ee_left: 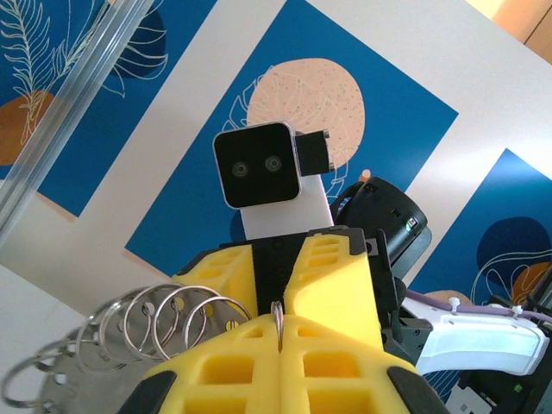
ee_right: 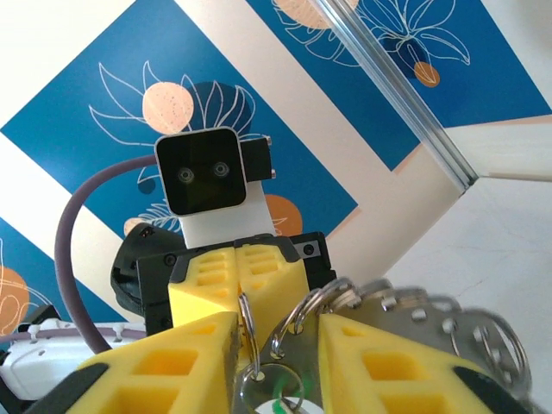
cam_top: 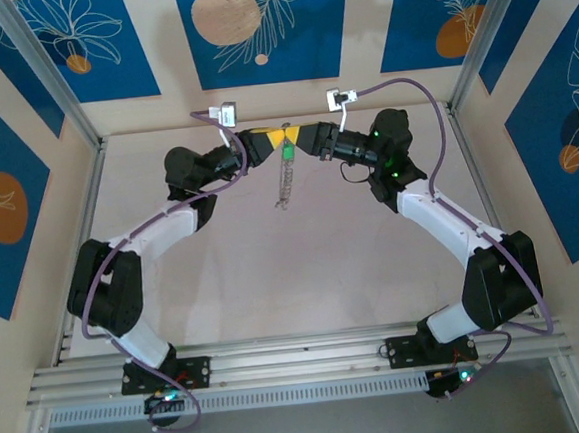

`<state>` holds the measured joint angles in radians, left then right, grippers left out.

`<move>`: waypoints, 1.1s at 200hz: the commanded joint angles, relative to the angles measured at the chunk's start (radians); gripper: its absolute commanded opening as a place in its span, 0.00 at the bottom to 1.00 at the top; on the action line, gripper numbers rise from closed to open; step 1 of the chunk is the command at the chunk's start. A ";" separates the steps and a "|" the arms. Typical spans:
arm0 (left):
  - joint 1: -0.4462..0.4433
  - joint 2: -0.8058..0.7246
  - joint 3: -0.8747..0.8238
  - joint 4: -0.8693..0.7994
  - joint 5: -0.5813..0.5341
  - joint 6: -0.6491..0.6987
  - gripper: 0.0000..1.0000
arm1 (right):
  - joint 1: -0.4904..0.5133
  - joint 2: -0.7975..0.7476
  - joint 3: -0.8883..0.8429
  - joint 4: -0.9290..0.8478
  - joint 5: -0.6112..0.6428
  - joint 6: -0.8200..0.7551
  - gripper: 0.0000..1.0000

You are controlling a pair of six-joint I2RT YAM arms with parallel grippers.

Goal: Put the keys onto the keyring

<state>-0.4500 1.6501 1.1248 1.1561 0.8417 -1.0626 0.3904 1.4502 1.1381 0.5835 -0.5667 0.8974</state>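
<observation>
Left gripper [cam_top: 264, 141]: closed on one loop of the keyring [cam_top: 284, 185], so the ring is steady in the air, far middle.
Right gripper [cam_top: 310, 138]: jaws apart around the key [cam_top: 288, 154], facing the left one, probably for threading.
Keyring: the rest hangs down between them.

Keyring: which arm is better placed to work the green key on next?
Right, probably. The right tool stands open around the green key and rings of the keyring, while the left tool is shut on one ring, anchoring it.
</observation>
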 commanded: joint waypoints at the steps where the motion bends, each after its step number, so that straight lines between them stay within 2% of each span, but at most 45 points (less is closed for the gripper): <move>1: -0.006 -0.043 0.030 0.016 0.005 0.040 0.00 | -0.008 -0.027 -0.025 0.019 -0.014 0.006 0.33; 91: -0.006 -0.050 0.030 -0.001 0.006 0.054 0.00 | -0.015 -0.086 -0.074 0.076 -0.007 0.038 0.33; 220: -0.006 -0.047 0.029 0.014 0.011 0.045 0.00 | 0.022 -0.014 -0.014 0.098 0.002 0.052 0.31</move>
<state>-0.4500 1.6436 1.1248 1.1202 0.8413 -1.0367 0.4042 1.4307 1.0832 0.6437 -0.5724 0.9470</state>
